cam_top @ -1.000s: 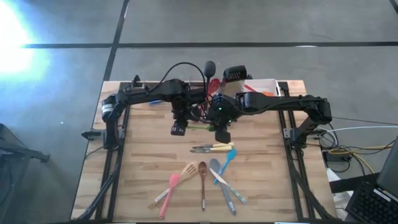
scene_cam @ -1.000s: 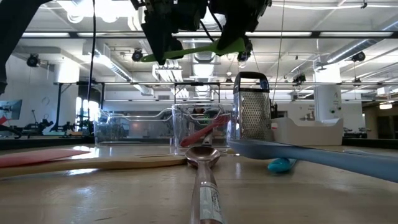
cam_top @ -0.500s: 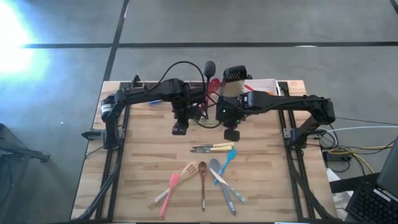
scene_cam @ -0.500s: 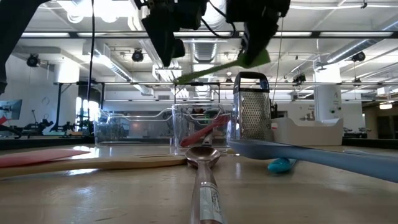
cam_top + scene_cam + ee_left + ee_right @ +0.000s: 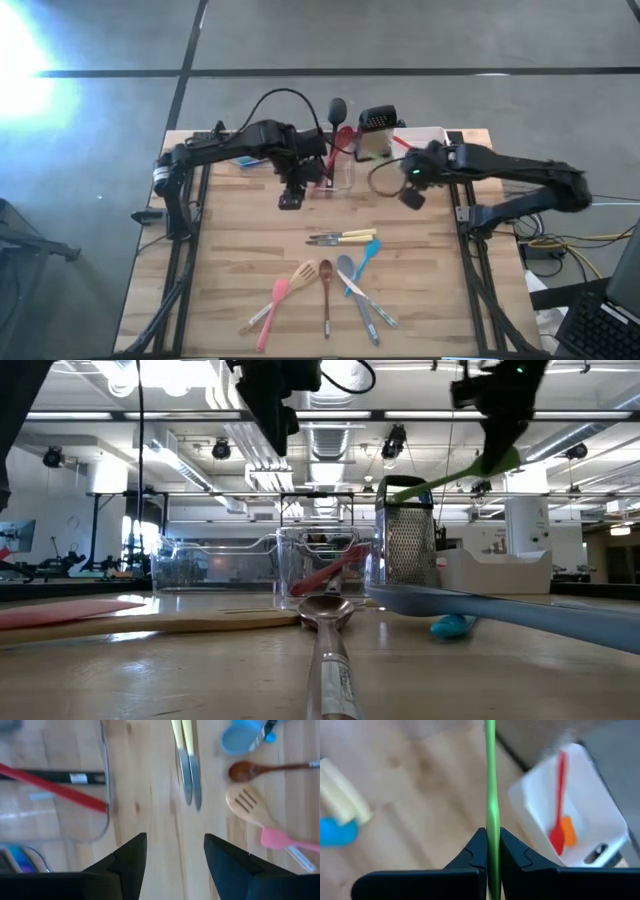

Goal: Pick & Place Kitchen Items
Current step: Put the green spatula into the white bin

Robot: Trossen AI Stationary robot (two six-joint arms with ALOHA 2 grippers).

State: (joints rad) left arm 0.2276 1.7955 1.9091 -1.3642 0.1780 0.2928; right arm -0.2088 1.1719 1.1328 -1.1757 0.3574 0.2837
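My right gripper [image 5: 412, 197] hangs above the table's far right part, shut on a slim green tool [image 5: 440, 478]. My left gripper [image 5: 290, 200] stands open and empty [image 5: 175, 840] beside the clear tub [image 5: 340, 172], which holds a black ladle [image 5: 336, 108] and a red spoon [image 5: 345, 135]. Flat on the wood in the near middle lie the yellow-handled knives [image 5: 345, 238], a blue spoon [image 5: 368, 252], a wooden spatula [image 5: 300, 275], a brown spoon [image 5: 326, 285], a pink spatula [image 5: 275, 300] and a grey spatula [image 5: 352, 285]. My right gripper pinches the green tool's thin shaft [image 5: 491, 822] between its two fingers, near one end. The fingers slant down from above and cross the shaft at an angle, which runs straight on past the fingertips. The tool is lifted clear, slanting down from the gripper over the grater [image 5: 405, 540].
A steel box grater [image 5: 375, 130] stands at the far edge beside the clear tub. A white tub [image 5: 570, 815] at the far right holds a red-and-orange tool [image 5: 559, 827]. Bare wood lies on the table's left and right sides.
The green tool spanned between both grippers a second ago. It has come away from my left gripper. My right gripper has carried it toward the table's right edge, turning as it went, and the tool now slants instead of lying level. My left gripper has risen slightly.
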